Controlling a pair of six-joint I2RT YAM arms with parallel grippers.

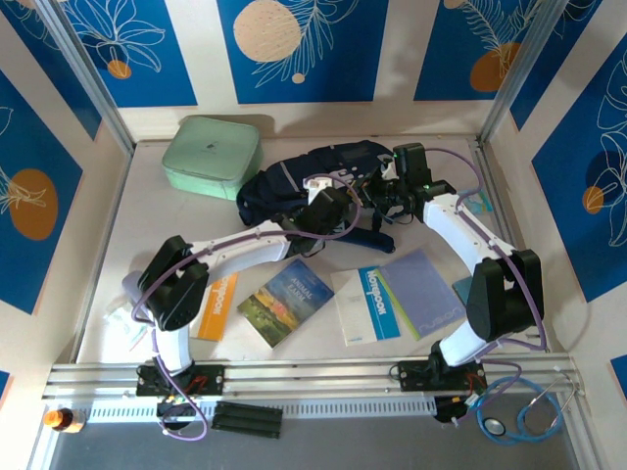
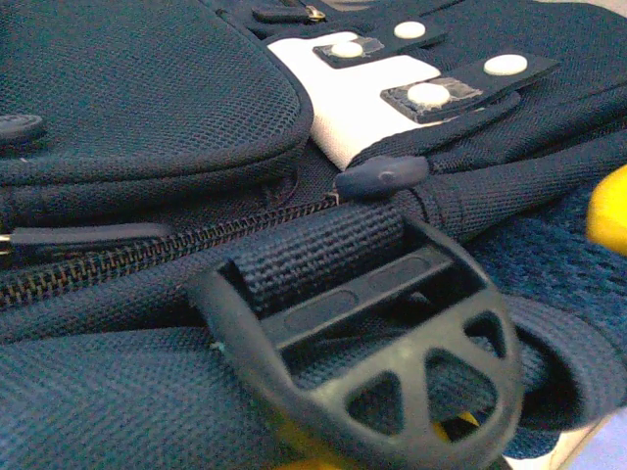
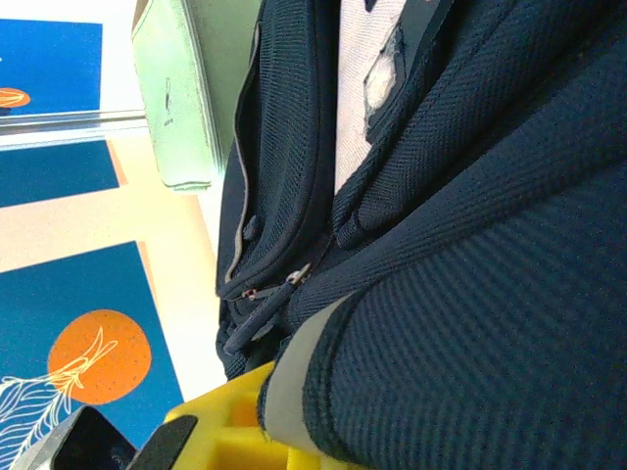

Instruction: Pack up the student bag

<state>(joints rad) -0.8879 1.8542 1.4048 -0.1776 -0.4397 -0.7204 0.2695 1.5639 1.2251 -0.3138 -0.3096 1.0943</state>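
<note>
Left gripper (image 1: 338, 201) is closed and pressed down into the near side of the large navy-blue fabric student bag (image 1: 294, 181). Its wrist view shows a yellow fingertip (image 2: 609, 211) beside a black plastic strap buckle (image 2: 392, 362) threaded with dark webbing, but whether any fabric is pinched cannot be told. Just beyond the buckle run a dark zipper (image 2: 147, 259) and a white patch (image 2: 343, 98) crossed by tabs with round white studs. The right gripper (image 1: 390, 186) meets the bag from the right, its jaws closed on a fold of bag fabric with a grey trim, which lies over its yellow finger (image 3: 220, 431). The bag lies on its side at the far middle of the white table (image 1: 157, 225). A mint-green rectangular case (image 1: 211, 155) touches its far-left end. On the near half of the table, well apart from the bag, lies a row of flat items. From left to right they are an orange-edged notebook (image 1: 217, 305), a paperback with a landscape cover (image 1: 285, 302), a white-and-blue notebook (image 1: 368, 305) and a lavender-blue notebook (image 1: 423, 292).
</note>
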